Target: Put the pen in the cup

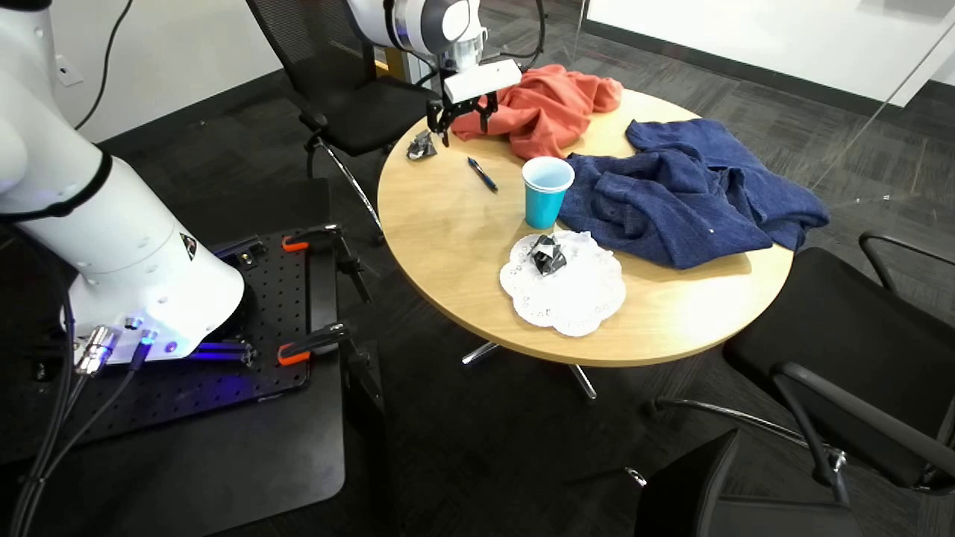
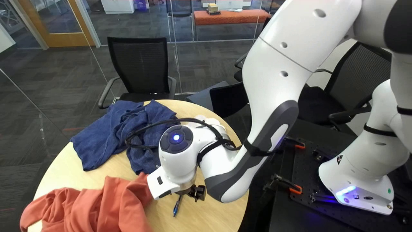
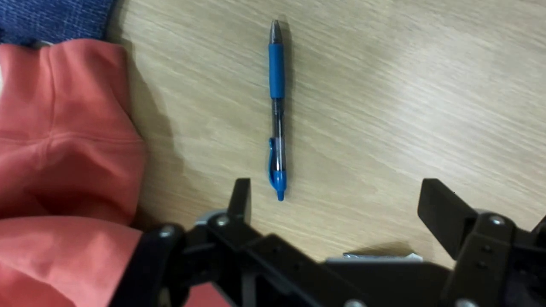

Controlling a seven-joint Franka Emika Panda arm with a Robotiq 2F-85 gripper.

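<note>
The pen (image 1: 483, 175) is thin and dark blue and lies flat on the round wooden table. It also shows in an exterior view (image 2: 176, 207) and, with a blue grip and clip, in the wrist view (image 3: 277, 76). The cup (image 1: 544, 205) is teal with a whitish rim and stands upright. It is out of the wrist view. My gripper (image 1: 464, 133) is open and empty above the table, near the pen's clip end. In the wrist view the gripper's fingers (image 3: 335, 192) are wide apart. The pen's clip end appears between them, closer to the left finger.
A red cloth (image 1: 548, 104) lies beside the pen. A blue denim cloth (image 1: 671, 198) touches or nearly touches the cup. A white doily (image 1: 571, 298) bears a dark crumpled wrapper (image 1: 548, 255). Another dark wrapper (image 1: 421, 146) lies near the table's edge by the gripper.
</note>
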